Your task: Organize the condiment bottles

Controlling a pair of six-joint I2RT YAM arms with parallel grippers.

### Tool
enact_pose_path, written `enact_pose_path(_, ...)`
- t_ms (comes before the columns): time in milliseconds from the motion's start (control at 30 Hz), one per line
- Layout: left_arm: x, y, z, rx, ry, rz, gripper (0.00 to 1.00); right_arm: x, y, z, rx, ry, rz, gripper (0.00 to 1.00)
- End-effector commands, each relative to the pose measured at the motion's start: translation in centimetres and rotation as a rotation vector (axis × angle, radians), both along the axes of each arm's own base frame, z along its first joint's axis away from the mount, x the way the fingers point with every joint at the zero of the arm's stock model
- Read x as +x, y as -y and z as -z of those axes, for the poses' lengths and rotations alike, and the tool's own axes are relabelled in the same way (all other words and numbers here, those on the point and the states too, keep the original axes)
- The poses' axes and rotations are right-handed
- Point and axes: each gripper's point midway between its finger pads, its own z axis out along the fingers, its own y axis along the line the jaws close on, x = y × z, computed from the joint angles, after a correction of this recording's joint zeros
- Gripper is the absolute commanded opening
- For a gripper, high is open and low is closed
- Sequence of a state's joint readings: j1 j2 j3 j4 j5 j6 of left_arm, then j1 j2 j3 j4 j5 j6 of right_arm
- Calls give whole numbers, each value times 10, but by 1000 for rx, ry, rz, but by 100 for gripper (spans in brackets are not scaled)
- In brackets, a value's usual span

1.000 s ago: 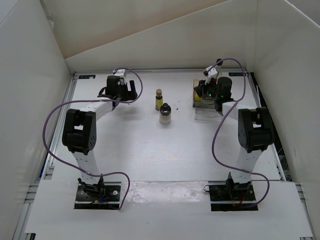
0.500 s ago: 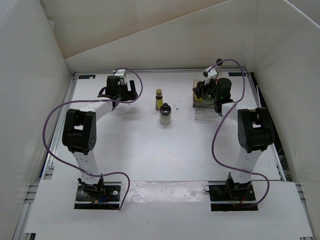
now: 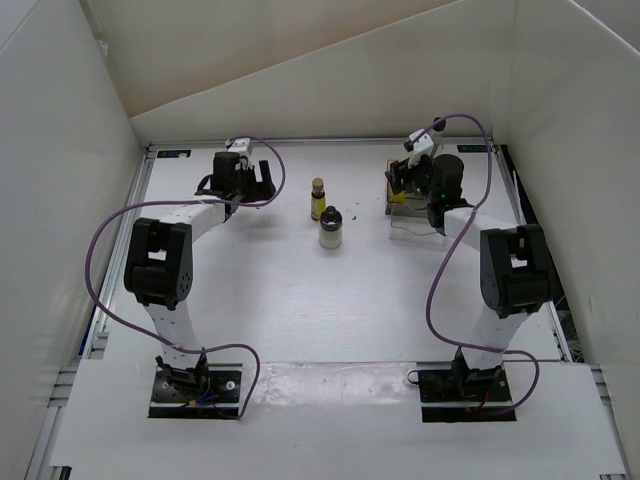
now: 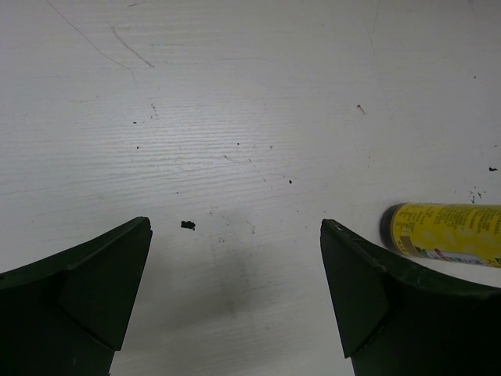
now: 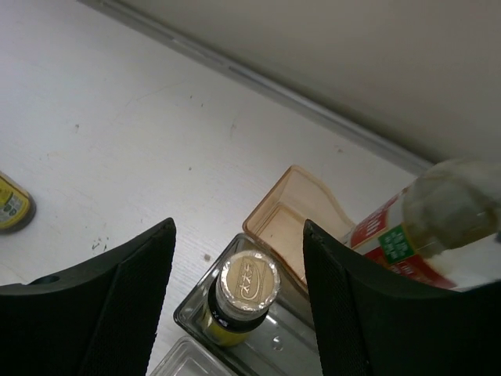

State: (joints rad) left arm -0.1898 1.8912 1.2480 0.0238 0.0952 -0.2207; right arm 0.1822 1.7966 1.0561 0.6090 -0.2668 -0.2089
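Bottles wait out in the middle of the table, well away from the near edge where the arms are bolted. The nearer one is the squat whitish bottle with a dark cap. Just behind it stands the first yellow bottle, tiny, with a brown cap. Both are upright and close together.

Farther back, toward the far left corner, the left gripper hangs low over bare table. Its jaws are spread wide and hold nothing.

Toward the far right corner sits the tray, clear and brownish. The right gripper is over it with its jaws wide apart. The second yellow bottle stands upright in one box of the tray, right between the jaws, and neither jaw touches it. The tall clear bottle with the red label is just beside it. Its foot is hidden, so I cannot tell if it is inside the tray.

I think these little bottles are light, hard and smooth, so they could slip or tip over from a bump. The best place to hold one looks like the round body just under the cap. The squat one is fatter and will likely need wider jaws.
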Motion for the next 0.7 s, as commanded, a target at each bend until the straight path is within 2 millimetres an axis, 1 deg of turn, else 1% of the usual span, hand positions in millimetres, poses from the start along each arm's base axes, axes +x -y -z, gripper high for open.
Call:
enact_pose_path(0, -2, 2, -29, -33, 62, 8, 100, 1, 5, -70, -19, 194, 28, 69)
enact_pose_path(33, -5, 2, -27, -32, 56, 8, 100, 0, 7, -72, -19, 195, 28, 69)
enact_pose_path(67, -5, 1, -31, -35, 65, 6, 100, -2, 5, -75, -15, 199, 24, 69)
enact_pose_path(100, -6, 1, -31, -34, 66, 6, 100, -5, 7, -90, -11, 228, 26, 69)
enact_pose_path(133, -7, 2, -32, -38, 69, 6, 100, -8, 0, -94, 4, 232, 9, 69)
enact_pose_path(167, -8, 0, -33, -38, 72, 5, 100, -12, -3, -101, 12, 243, -3, 69)
enact_pose_path(200, -10, 1, -34, -39, 75, 5, 100, -17, -13, -107, 38, 248, -35, 69)
enact_pose_path(233, -10, 0, -38, -40, 82, 6, 100, -20, -17, -113, 70, 246, -50, 69)
enact_pose_path(267, -11, -1, -37, -36, 82, 0, 100, -27, -29, -118, 90, 246, -105, 69)
enact_pose_path(300, -13, -1, -38, -36, 85, 2, 100, -31, -36, -121, 111, 242, -135, 69)
enact_pose_path(333, -13, -2, -41, -35, 91, 0, 100, -41, -54, -126, 142, 234, -220, 69)
enact_pose_path(367, -14, -3, -40, -34, 88, -3, 100, -46, -68, -124, 164, 214, -259, 69)
enact_pose_path(400, -15, -4, -44, -37, 96, -4, 100, -50, -76, -123, 186, 193, -288, 69)
enact_pose_path(433, -15, -7, -44, -36, 96, -9, 100, -61, -97, -130, 201, 192, -369, 69)
enact_pose_path(467, -16, -7, -43, -35, 95, -9, 100, -63, -108, -118, 212, 152, -406, 69)
enact_pose_path(533, -17, -9, -45, -35, 98, -12, 100, -71, -128, -120, 218, 144, -456, 69)
enact_pose_path(567, -17, -11, -45, -35, 98, -17, 100, -71, -138, -109, 212, 107, -481, 69)
enact_pose_path(600, -18, -13, -45, -35, 96, -20, 100, -73, -146, -111, 219, 104, -504, 69)
enact_pose_path(633, -18, -13, -46, -35, 98, -20, 100, -72, -152, -103, 224, 82, -517, 69)
enact_pose_path(667, -19, -15, -47, -35, 99, -25, 100, -73, -160, -105, 237, 81, -552, 69)
